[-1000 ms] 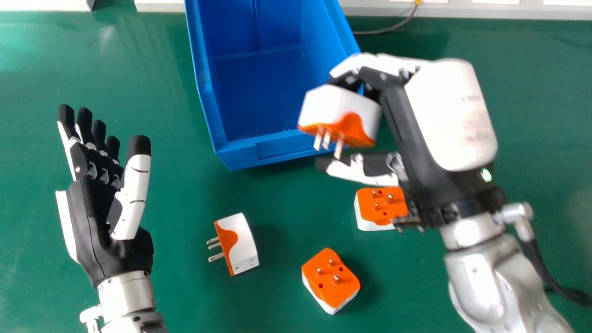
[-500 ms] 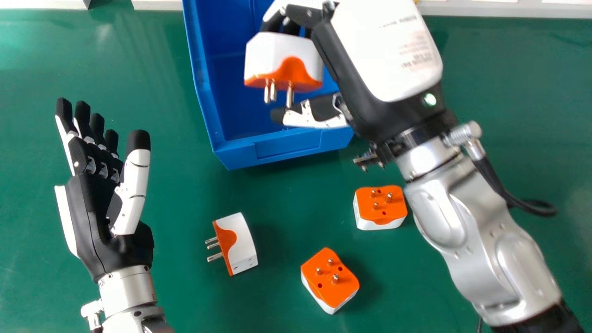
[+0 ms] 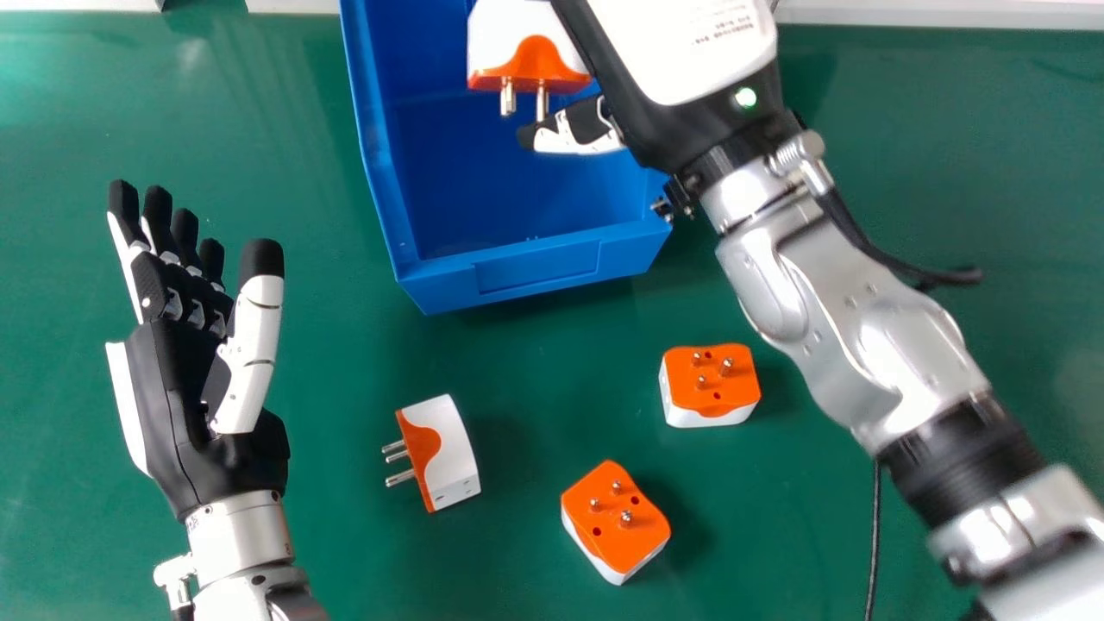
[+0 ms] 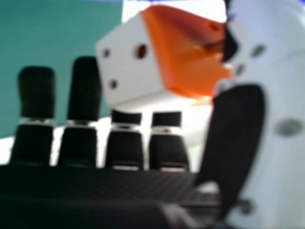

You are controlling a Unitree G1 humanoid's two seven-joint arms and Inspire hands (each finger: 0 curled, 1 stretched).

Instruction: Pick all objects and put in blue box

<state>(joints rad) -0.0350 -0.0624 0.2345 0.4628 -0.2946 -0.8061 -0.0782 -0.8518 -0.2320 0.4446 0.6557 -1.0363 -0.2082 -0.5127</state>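
Placing step: the right hand [image 3: 690, 52] holds a white-and-orange plastic plug adapter [image 3: 530, 62] over the blue plastic box [image 3: 539, 267], fingers [image 4: 85, 90] closed on it. Next: lower, release. Left hand [image 3: 177, 397]: open.

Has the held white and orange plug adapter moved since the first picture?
Yes. The adapter moved left and forward, farther over the blue plastic box.

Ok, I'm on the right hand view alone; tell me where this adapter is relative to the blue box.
Observer: In the head view, the held adapter shows over the open inside of the blue box.
Operator: Report what's outside the box to pick.
Observer: Three: a side-lying adapter, a near prongs-up adapter and a far prongs-up adapter.
Operator: Now the left hand.
Observer: The left hand is open and empty.
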